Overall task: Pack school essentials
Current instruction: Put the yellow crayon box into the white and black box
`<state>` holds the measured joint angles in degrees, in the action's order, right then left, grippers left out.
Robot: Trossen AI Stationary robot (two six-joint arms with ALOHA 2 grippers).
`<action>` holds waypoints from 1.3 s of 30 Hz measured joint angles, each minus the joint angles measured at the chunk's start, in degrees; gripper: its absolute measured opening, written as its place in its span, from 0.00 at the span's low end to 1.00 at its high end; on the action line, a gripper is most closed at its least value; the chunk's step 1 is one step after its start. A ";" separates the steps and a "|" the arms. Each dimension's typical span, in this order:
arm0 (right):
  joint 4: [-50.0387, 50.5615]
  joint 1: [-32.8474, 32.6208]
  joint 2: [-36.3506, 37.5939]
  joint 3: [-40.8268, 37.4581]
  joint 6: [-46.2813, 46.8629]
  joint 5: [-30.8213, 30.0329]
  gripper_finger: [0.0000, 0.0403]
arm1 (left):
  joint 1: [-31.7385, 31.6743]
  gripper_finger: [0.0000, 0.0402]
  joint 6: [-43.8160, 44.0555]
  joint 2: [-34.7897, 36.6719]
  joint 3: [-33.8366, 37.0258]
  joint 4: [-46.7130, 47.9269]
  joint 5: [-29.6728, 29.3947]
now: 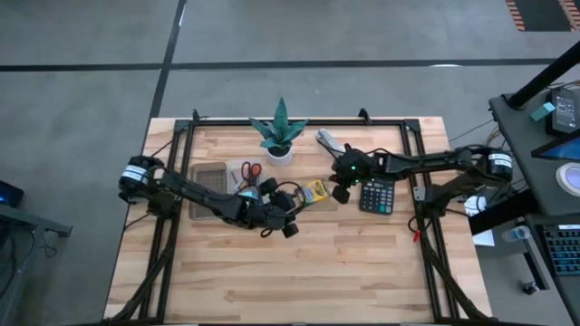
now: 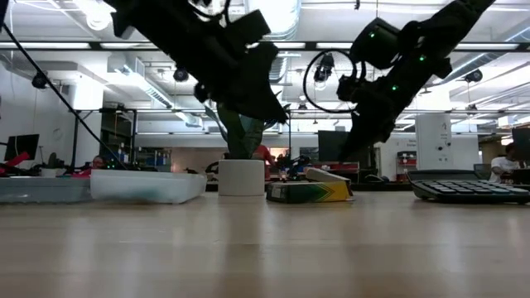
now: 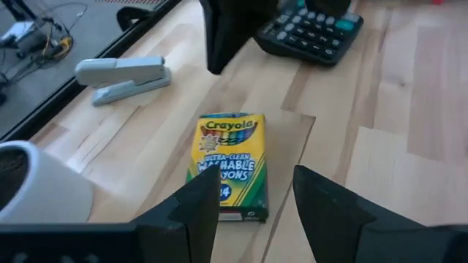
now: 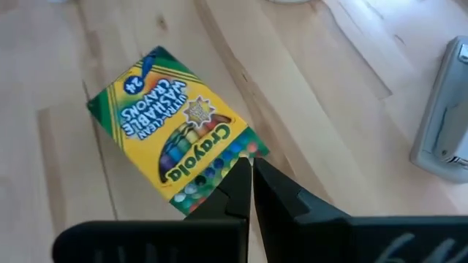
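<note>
The yellow-green crayon box [image 1: 314, 192] lies flat on the table between the two grippers, label up [image 3: 228, 164] [image 4: 175, 139]. My left gripper [image 3: 252, 197] is open just on the near-left side of the box, with its fingers pointing at it and touching nothing [image 1: 283, 217]. My right gripper [image 4: 250, 179] is shut, its tips at the box's "Crayola" end [image 1: 342, 187]. The red-handled scissors [image 1: 251, 170] lie in a shallow clear tray [image 1: 207, 177], which the left arm partly covers. Pencils, eraser and notepad do not show clearly. My right gripper comes down from above and from the table's right with its shut fingertips [image 4: 240, 175] at the edge of the box's "Crayola" end [image 4: 219, 150]. I cannot tell whether they touch it. The box lies flat on the table.
A potted plant in a white pot [image 1: 279, 138] stands at the far middle of the table, close behind the box [image 2: 241, 178]. A grey stapler [image 3: 124, 77] lies to its right. A dark calculator [image 1: 376, 195] sits under the right arm. The near half of the table [image 1: 299, 281] holds no objects.
</note>
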<state>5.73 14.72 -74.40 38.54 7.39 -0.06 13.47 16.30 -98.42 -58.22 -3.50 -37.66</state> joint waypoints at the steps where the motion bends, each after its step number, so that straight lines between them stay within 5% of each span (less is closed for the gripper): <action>1: -0.11 -0.13 0.69 -0.40 -0.12 0.00 0.02 | 0.00 0.39 -0.62 -0.81 -0.14 -0.68 0.01; 16: -0.15 -0.19 6.16 -4.26 -0.87 0.12 0.02 | -2.29 0.39 -3.74 -7.14 -2.19 -4.94 2.64; 24: -0.76 -0.08 4.72 -4.39 7.09 0.16 0.02 | -5.49 0.39 -7.75 -6.77 -2.03 -4.45 1.18; 28: -0.88 -0.08 4.60 -4.41 9.68 0.20 0.02 | -7.32 0.38 -12.65 -6.77 -1.96 -2.56 7.47; 34: -4.61 -0.08 4.60 -4.41 12.21 0.13 0.02 | -9.99 0.29 -16.93 -6.63 -1.89 0.04 16.56; 39: -6.48 -0.08 4.60 -4.40 12.10 0.10 0.02 | -11.38 0.13 -21.31 -4.61 -1.81 0.04 18.22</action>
<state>-0.75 14.63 -69.80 34.14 19.48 0.03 2.10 -5.02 -103.03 -60.04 -3.45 -19.44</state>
